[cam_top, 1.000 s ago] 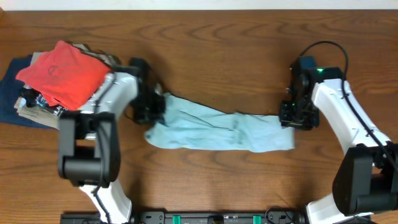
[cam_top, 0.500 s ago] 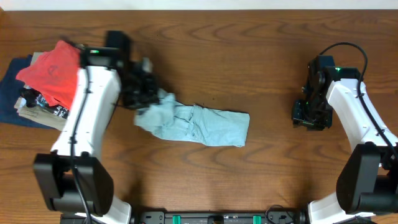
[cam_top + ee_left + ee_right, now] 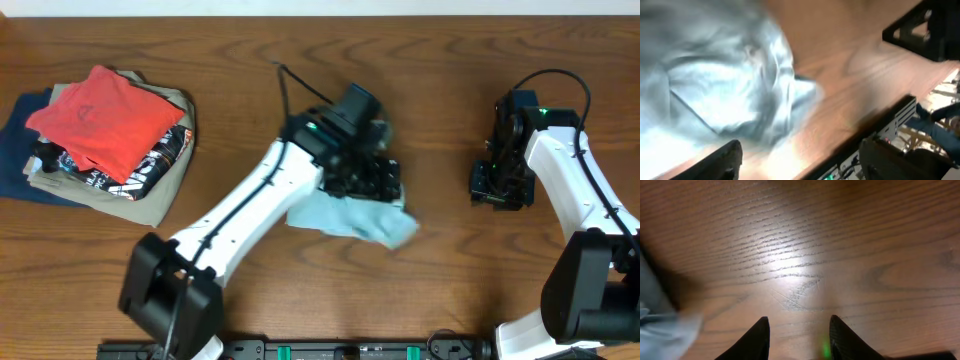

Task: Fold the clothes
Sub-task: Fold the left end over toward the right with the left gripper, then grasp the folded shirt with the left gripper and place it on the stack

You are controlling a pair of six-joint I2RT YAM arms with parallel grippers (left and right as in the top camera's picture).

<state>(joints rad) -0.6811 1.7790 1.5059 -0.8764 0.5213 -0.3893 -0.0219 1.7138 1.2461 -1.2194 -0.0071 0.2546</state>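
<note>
Currently left jaws spread over bunched blue cloth point(image 3: 345, 217); right jaws spread, well apart.

I see 1 stack of clothes point(image 3: 100, 135) at the left end of the table point(image 3: 300, 60), the loose garment point(image 3: 350, 220) bunched at the middle under my left gripper point(image 3: 375, 182), and my right gripper point(image 3: 495, 190) over bare wood to its right, well apart

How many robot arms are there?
2. The left arm stretches across the middle to the blue cloth; the right arm stands at the right, over bare table.
</note>
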